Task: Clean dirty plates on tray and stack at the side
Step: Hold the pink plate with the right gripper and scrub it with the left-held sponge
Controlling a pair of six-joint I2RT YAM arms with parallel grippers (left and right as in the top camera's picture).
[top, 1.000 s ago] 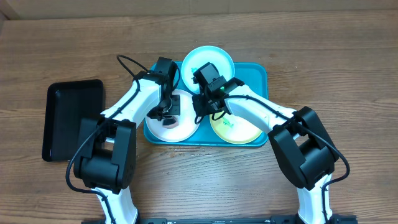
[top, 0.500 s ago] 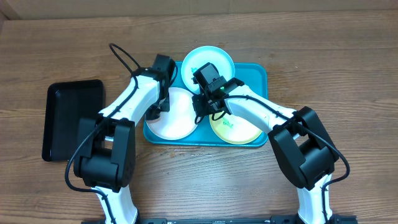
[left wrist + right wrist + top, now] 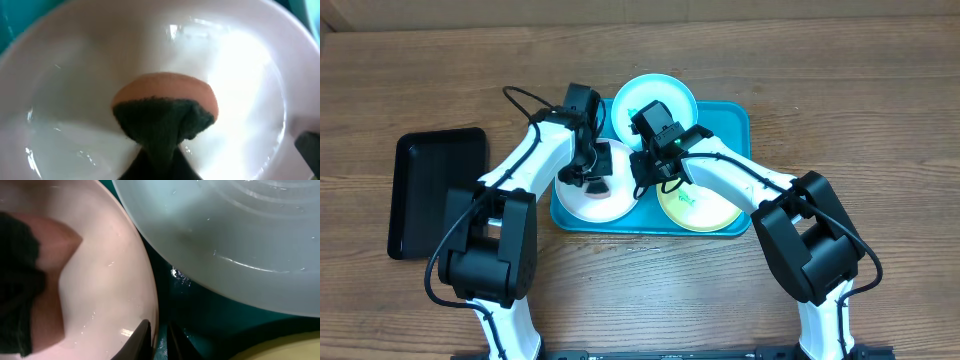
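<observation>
Lying at the far left of the bench is a black tray, well apart from everything else; next comes the left arm, reaching in over the white plate, which sits in the left half of the turquoise tray; the left tool hangs low over that plate, pinching a sponge whose dark green face narrows to a squeezed waist where it is gripped, though the fingers themselves are hidden in the left wrist view; the sponge's orange-brown side presses on the plate's glossy floor near its middle.

Just to the right, the right tool is slightly open on the white plate's right rim, one dark finger inside the rim and one outside it, over the tray floor; the sponge shows at the left edge of the right wrist view.

Beyond the right tool, the pale blue plate straddles the tray's far rim, with a small green smear on it; farther right and nearer the robot, the yellow-green plate lies in the tray's right half, just beside the white plate, with green smears near its centre.
</observation>
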